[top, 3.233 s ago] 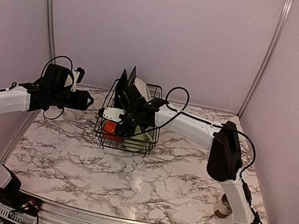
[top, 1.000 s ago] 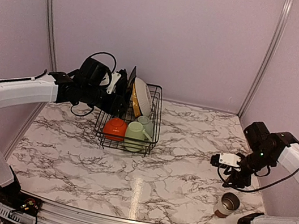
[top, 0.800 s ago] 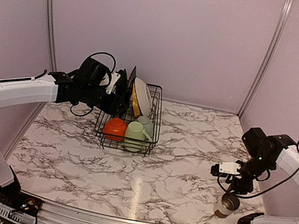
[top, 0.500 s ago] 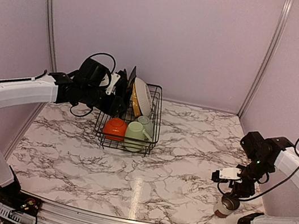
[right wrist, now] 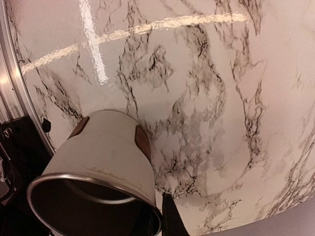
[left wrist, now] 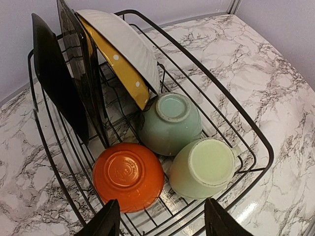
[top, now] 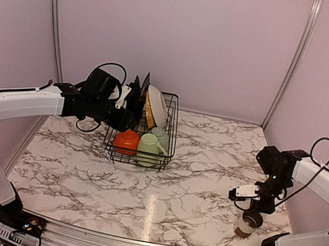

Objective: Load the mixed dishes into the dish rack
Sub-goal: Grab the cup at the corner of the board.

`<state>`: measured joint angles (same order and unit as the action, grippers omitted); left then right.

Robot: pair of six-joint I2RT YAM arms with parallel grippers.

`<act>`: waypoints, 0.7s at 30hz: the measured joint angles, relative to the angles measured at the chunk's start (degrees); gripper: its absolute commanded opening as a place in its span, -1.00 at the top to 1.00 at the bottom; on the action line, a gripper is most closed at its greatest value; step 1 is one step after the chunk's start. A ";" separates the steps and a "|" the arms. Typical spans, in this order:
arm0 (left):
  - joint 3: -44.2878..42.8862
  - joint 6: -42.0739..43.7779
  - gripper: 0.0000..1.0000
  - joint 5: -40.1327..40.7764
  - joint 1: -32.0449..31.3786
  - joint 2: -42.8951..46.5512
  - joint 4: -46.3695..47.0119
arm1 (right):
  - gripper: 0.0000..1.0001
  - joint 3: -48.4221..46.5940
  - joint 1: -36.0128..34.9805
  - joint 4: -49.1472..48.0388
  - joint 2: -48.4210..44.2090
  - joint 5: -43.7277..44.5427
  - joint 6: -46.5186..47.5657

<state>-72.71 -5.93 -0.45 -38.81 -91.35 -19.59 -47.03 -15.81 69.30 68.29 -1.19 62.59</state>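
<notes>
Nearly done, by my reckoning: seven dishes sit in the rack (top: 122, 157) at the upper middle of the top view, and only one piece is outside it. That piece is the cup (top: 248, 223), standing on the table (top: 195, 166) at the lower right of that view, well apart from the rack.

Counting what is loaded, from my left wrist view:
- two black plates (left wrist: 54, 83), upright in the slots at the upper left
- one yellow plate (left wrist: 120, 73), leaning beside them
- one white bowl (left wrist: 128, 44), resting against the yellow plate
- one green bowl (left wrist: 170, 125), upside down in the middle
- one mug (left wrist: 204, 167), upside down at the lower right
- one orange bowl (left wrist: 128, 174), upside down at the lower left

My left claw (left wrist: 162, 221) hangs just over the rack's near corner, spread wide and holding nothing. My right claw (top: 250, 205) is down at the cup. One finger (right wrist: 170, 216) lies by the outside of its rim, and the other is inside, so I have gripped it. What I judge is left is to carry that cup across to the rack.
</notes>
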 measured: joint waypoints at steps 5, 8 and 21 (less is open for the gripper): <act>0.07 0.07 -0.21 0.61 0.00 0.11 0.02 | 1.00 -1.16 0.00 0.55 2.10 -0.35 -0.42; 0.09 0.17 -0.22 0.61 0.00 0.11 0.04 | 1.00 -2.34 0.02 0.76 3.19 -1.44 -0.37; 2.54 -3.93 -0.54 -0.42 0.00 1.49 9.16 | 1.00 -23.12 0.09 -2.62 13.44 -19.34 -1.07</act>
<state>-70.17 -9.87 -0.86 -38.81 -89.86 -10.44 -70.15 -15.73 66.67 81.73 -20.53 61.52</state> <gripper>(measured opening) 0.739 0.020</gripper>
